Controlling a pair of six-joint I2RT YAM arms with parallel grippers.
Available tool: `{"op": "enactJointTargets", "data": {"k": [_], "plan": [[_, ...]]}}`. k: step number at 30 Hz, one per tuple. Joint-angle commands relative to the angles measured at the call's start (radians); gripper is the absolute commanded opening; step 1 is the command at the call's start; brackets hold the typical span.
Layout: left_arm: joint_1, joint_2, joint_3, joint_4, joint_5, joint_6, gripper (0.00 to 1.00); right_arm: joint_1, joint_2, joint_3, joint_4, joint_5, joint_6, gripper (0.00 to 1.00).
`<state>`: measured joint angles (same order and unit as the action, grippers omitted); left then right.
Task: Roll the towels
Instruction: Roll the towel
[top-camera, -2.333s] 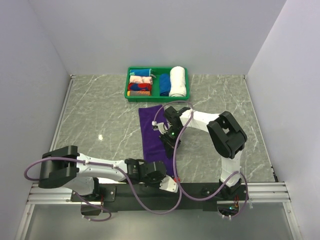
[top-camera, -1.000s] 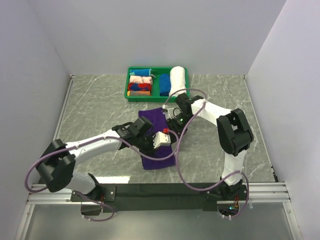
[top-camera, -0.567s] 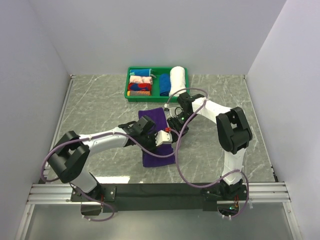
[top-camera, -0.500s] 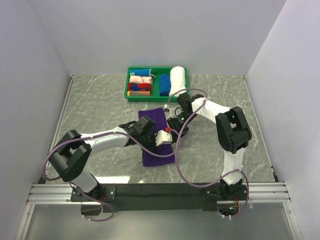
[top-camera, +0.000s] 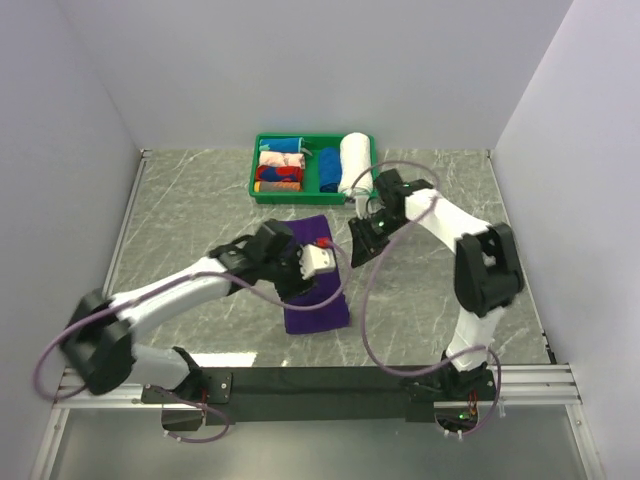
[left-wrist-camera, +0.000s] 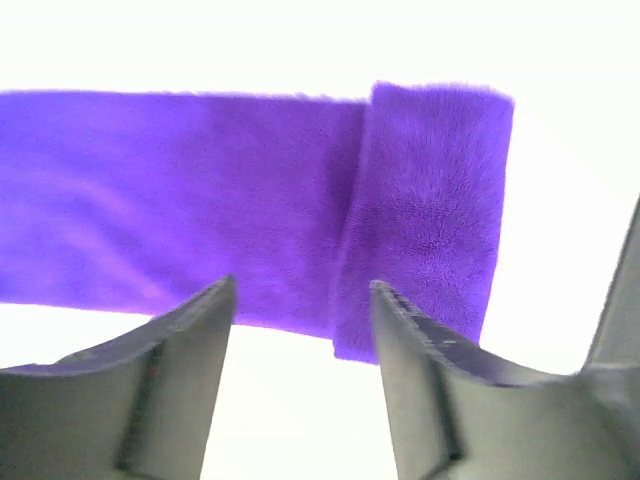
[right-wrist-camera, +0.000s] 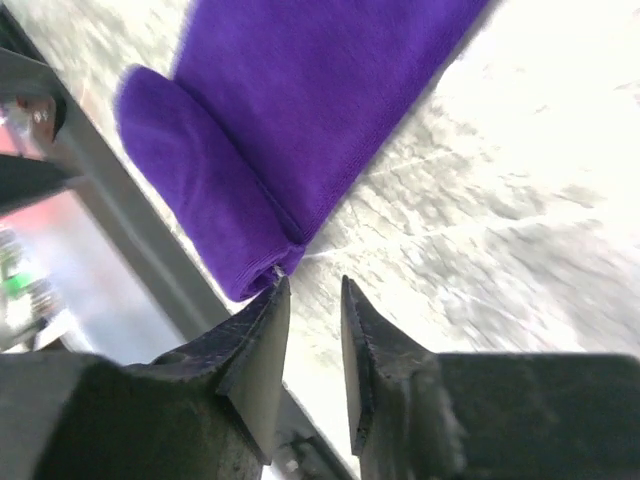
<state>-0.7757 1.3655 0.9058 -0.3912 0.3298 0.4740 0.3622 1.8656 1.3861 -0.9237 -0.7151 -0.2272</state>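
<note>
Evidently the purple towel (top-camera: 312, 285) is soft, light and floppy; best gripped at its rolled 6 o'clock end (right-wrist-camera: 200, 190). Left hand (left-wrist-camera: 300, 300) spread, right hand (right-wrist-camera: 312, 300) nearly closed, both empty.

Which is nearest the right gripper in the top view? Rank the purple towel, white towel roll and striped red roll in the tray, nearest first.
From the right gripper:
1. Purple towel, just to its left.
2. White towel roll, beyond it, at the tray's right end.
3. Striped red roll, farthest, on the tray's left side.

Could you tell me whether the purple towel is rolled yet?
Partly: the purple towel has one rolled end; the rest lies flat.
</note>
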Motion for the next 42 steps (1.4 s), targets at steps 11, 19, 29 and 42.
{"op": "enactJointTargets", "data": {"k": [11, 19, 29, 42], "plan": [[-0.040, -0.583, -0.292, -0.007, -0.078, 0.132, 0.73, 0.202, -0.234, -0.130, 0.213, 0.079, 0.040, 0.36], [-0.278, -0.513, -0.446, 0.241, -0.311, 0.160, 0.73, 0.290, -0.005, -0.124, 0.313, 0.019, 0.107, 0.33], [-0.395, -0.330, -0.501, 0.460, -0.327, 0.146, 0.69, 0.308, 0.145, -0.068, 0.348, 0.046, 0.150, 0.31], [-0.386, -0.066, -0.406, 0.352, -0.338, 0.092, 0.22, 0.284, 0.032, -0.053, 0.336, 0.083, 0.164, 0.37]]}}
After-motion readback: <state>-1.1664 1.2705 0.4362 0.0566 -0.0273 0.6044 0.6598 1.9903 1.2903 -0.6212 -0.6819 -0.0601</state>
